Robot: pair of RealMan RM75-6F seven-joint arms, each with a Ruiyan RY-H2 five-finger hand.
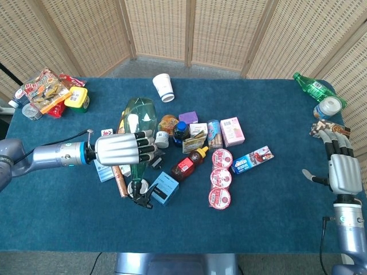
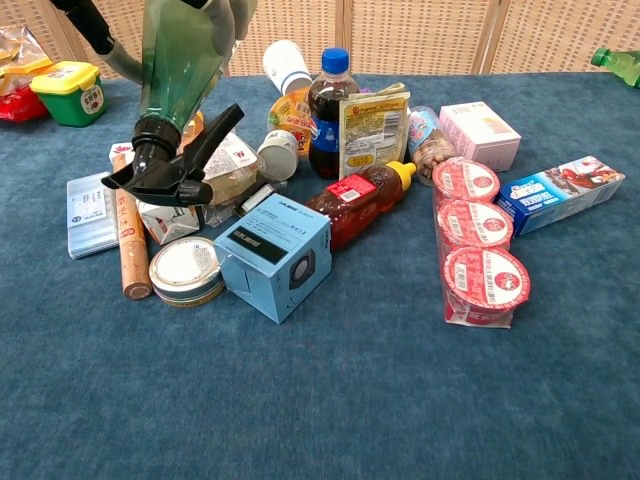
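My left hand point(image 1: 123, 149) grips a green spray bottle point(image 1: 139, 116) around its body and holds it above the pile, tilted with its black trigger head point(image 2: 170, 170) pointing down. In the chest view the bottle point(image 2: 180, 55) hangs over a round tin point(image 2: 185, 270) and beside a light blue box point(image 2: 272, 255). My right hand point(image 1: 339, 170) stays open at the table's right edge, fingers straight, holding nothing. The chest view does not show the right hand.
A pile sits mid-table: cola bottle point(image 2: 328, 110), red syrup bottle point(image 2: 360, 205), pack of three cups point(image 2: 478, 250), pink box point(image 2: 480, 135). A white paper cup point(image 1: 163, 87) lies further back. Snacks point(image 1: 49, 91) are at far left, a green bottle point(image 1: 309, 86) at far right.
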